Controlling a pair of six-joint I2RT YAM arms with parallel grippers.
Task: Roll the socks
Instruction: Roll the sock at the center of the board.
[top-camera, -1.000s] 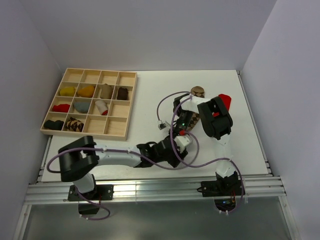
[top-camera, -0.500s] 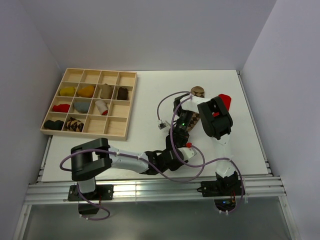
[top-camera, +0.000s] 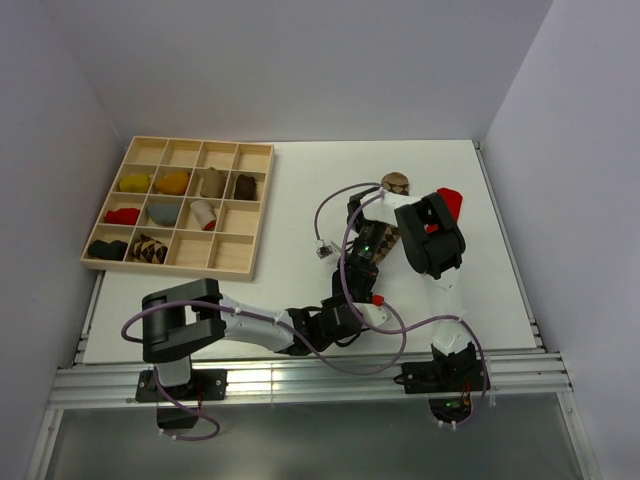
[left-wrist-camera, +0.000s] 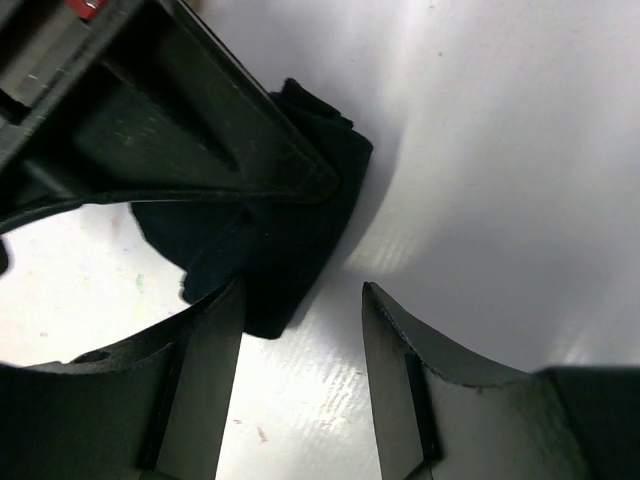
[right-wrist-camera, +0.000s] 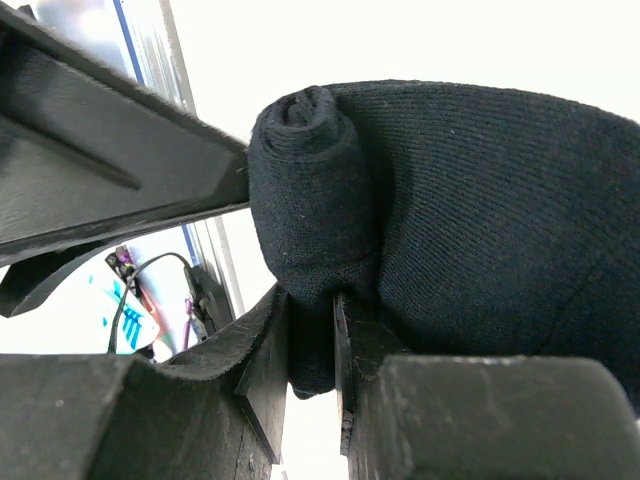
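Observation:
The black sock is partly rolled, its rolled end showing in the right wrist view. My right gripper is shut on the roll's lower edge. In the top view this gripper points down at mid-table and hides the sock. My left gripper is open and empty just short of the black sock; in the top view it lies just near of the right gripper. The argyle sock and the red sock lie at the back right.
A wooden compartment tray at the back left holds several small sock bundles. Purple cables loop over the table's middle, with a small connector lying there. Walls close in on the left, back and right.
My left gripper has come down a little toward the table and turned, and its arm has swung right. The right arm has not moved.

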